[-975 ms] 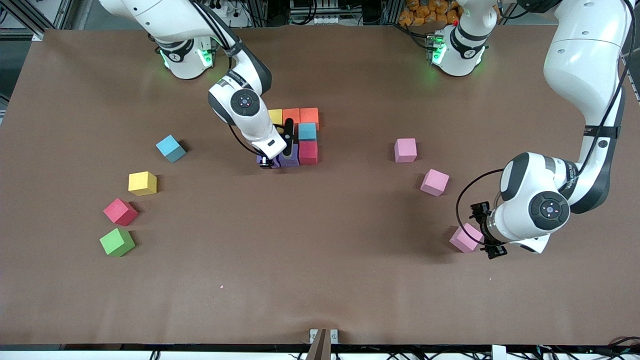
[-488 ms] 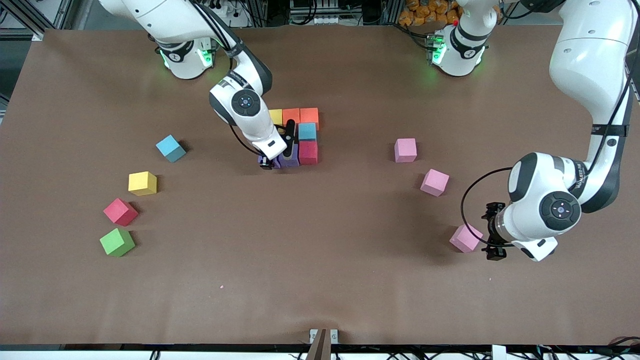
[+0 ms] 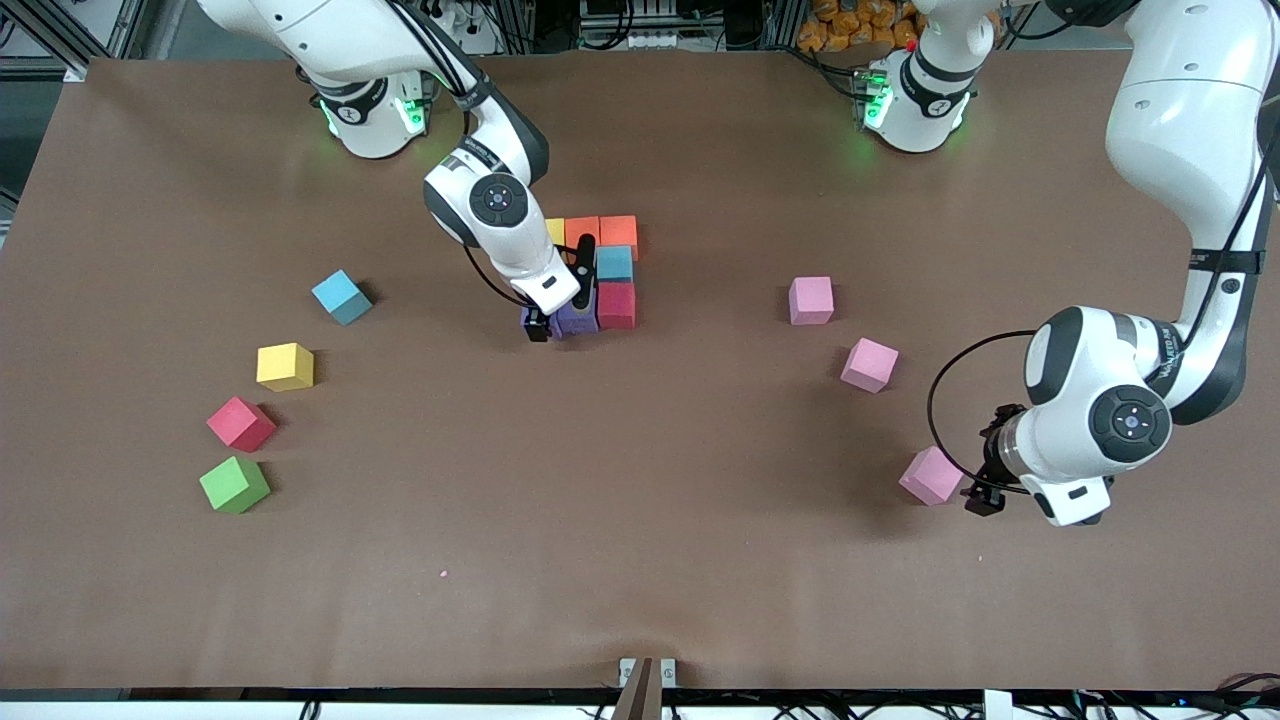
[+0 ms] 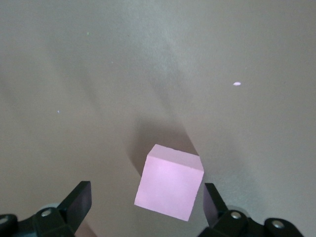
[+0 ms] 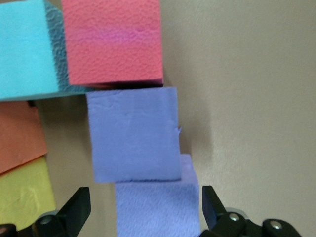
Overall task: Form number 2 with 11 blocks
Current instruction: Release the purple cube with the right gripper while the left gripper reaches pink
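You are looking at the number 2 (image 3: 595, 275) taking shape in the upper middle of the front view: seven touching blocks so far, with yellow (image 3: 552, 232) and two orange cubes along the top row, a light blue cube (image 3: 614, 263) under the end one, then a row of red (image 3: 617, 305) and two purple cubes. The right gripper (image 5: 142, 217) is standing open, its fingers (image 5: 74, 207) straddling the end purple cube (image 5: 158, 207) without squeezing it, and its wrist is hiding part of that row. The left gripper (image 4: 145, 210) is hanging open high over the table near a loose pink cube (image 3: 930, 476) near the left arm's end. Two more pink cubes (image 3: 811, 300) are lying above it; blue, yellow, red and green cubes (image 3: 234, 484) are sitting toward the right arm's end
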Tool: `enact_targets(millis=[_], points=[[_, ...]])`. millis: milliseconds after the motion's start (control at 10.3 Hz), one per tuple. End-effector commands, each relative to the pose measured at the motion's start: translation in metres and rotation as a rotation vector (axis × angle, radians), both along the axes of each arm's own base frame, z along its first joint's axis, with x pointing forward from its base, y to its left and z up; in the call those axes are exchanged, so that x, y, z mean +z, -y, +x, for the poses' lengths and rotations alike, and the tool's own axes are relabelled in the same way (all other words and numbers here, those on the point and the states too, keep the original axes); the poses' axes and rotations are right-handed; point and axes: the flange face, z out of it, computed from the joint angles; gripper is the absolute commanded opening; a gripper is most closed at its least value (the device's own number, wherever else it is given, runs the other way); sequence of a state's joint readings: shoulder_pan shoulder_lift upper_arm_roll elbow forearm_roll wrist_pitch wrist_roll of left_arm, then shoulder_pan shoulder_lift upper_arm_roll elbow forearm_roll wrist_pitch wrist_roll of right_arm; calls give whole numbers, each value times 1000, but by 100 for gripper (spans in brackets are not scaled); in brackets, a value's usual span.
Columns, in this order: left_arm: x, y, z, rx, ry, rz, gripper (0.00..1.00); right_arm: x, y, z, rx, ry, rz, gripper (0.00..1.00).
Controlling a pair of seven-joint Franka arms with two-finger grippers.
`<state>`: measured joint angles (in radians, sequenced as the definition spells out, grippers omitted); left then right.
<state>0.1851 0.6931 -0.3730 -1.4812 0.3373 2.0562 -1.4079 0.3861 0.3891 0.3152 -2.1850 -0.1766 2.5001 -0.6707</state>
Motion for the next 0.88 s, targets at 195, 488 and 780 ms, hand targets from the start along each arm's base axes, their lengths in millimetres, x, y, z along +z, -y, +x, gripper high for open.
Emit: enact_targets(millis=[195,488,780], points=[[23,-9,-16,-129,51,16,100,47,27,13,5,7,-72,100],[71,2,-44,-152,81,24,100,69,124,74,-91,33,-63,100],[120,24,-81,-153,110,20,100,79,189,102,-205,59,-73,100]])
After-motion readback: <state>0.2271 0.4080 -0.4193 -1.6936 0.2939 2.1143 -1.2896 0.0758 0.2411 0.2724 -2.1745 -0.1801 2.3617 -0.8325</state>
